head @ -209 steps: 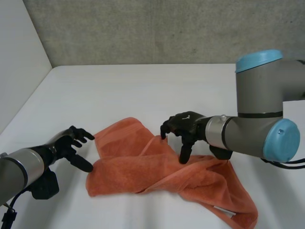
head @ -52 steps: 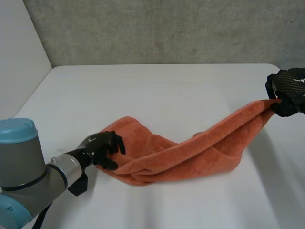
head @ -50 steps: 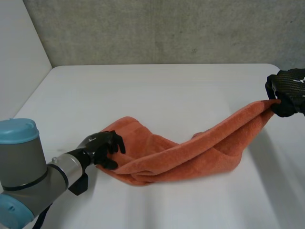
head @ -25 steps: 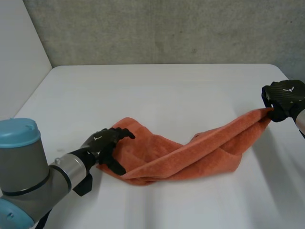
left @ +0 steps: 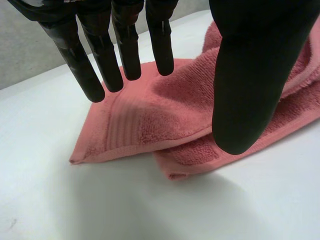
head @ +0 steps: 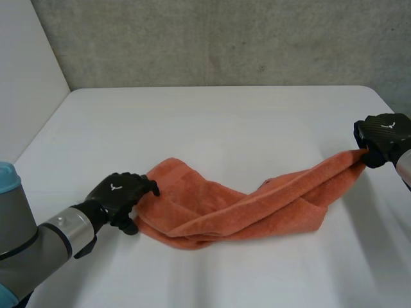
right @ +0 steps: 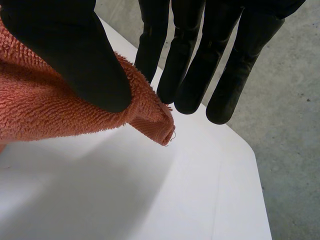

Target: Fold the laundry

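An orange towel (head: 244,208) lies bunched and stretched across the white table (head: 212,122). My left hand (head: 121,194) is at the towel's left end. In the left wrist view that hand (left: 127,45) is open, its fingers straight and spread just above a folded corner of the towel (left: 150,115), with the thumb (left: 250,75) apart over the thicker folds. My right hand (head: 383,136) holds the towel's far right end lifted off the table. In the right wrist view the thumb (right: 75,55) pinches the towel's corner (right: 40,110) against the fingers (right: 190,60).
A grey concrete wall (head: 225,38) stands behind the table. A white side wall (head: 26,83) runs along the table's left. The table's right edge (head: 393,106) lies close to my right hand. Bare table stretches behind and in front of the towel.
My left hand came down a little, still open. My right hand closed on its end of the towel and lifted it out to the right.
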